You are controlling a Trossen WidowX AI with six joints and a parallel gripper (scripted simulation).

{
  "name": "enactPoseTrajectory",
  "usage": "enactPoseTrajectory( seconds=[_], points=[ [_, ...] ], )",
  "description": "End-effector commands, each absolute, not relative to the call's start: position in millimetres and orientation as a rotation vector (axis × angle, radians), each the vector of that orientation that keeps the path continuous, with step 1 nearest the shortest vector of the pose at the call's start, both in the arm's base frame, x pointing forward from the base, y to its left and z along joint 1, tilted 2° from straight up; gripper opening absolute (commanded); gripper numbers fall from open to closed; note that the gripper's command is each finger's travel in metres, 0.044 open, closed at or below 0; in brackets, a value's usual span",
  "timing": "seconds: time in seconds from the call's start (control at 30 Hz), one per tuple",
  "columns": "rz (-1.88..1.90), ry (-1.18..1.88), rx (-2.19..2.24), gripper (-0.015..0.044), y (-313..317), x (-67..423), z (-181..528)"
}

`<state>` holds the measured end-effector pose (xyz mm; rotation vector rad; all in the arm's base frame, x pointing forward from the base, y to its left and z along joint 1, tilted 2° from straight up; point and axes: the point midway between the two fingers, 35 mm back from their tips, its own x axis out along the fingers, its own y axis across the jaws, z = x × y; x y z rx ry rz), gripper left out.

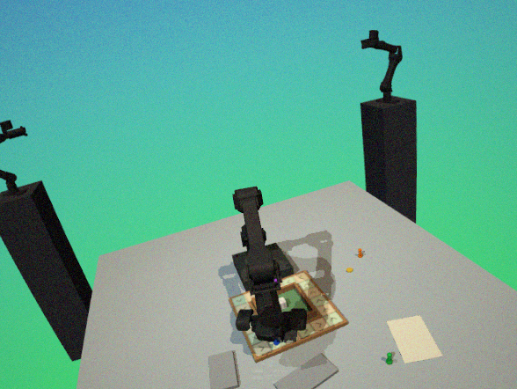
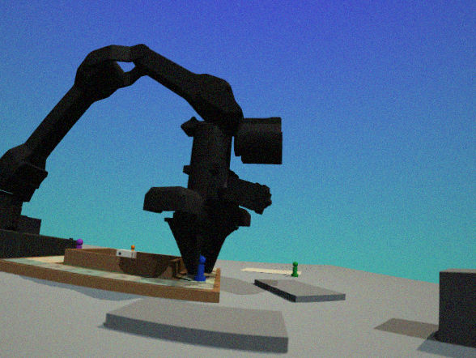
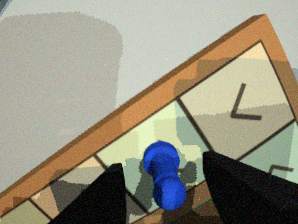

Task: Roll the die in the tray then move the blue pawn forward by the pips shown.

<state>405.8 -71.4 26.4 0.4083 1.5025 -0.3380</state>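
The blue pawn (image 1: 276, 342) (image 2: 201, 274) (image 3: 161, 156) stands upright on a pale green square next to the corner square of the board (image 1: 303, 341) (image 2: 162, 291) (image 3: 150, 102). My gripper (image 3: 163, 167) is low over the board, fingers partly open, one on each side of the pawn. The wrist view shows gaps between the pawn and both fingers. The white die (image 1: 282, 303) (image 2: 126, 253) is in the brown tray (image 2: 93, 261) with a green floor; its top pips cannot be read now.
A purple pawn (image 1: 275, 280) (image 2: 79, 243) stands near the arm's base. An orange pawn (image 1: 360, 253), a yellow disc (image 1: 349, 269), a green pawn (image 1: 389, 358) (image 2: 295, 269) and a cream sheet (image 1: 414, 339) are off the board. Two grey slabs (image 1: 223, 370) (image 2: 198, 324) lie beside it.
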Motion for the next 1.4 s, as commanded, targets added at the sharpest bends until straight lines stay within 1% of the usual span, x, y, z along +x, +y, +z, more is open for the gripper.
enactPoseTrajectory(
  seconds=[0.0, 0.03, 0.37, 0.5, 0.83, 1.2, 1.37],
  points=[
    [-0.342, 1.502, 0.41, 0.0095, -71, 405, 25],
    [-0.342, 1.502, 0.41, 0.0069, -71, 405, 25],
    [-0.342, 1.502, 0.41, 0.0002, -71, 405, 25],
    [-0.342, 1.502, 0.41, 0.0, -72, 407, 33],
    [-0.343, 1.501, 0.41, 0.0, -77, 408, 88],
    [-0.343, 1.502, 0.409, 0.0, -80, 398, 148],
    [-0.343, 1.502, 0.41, 0.0, -76, 398, 149]
  ],
)
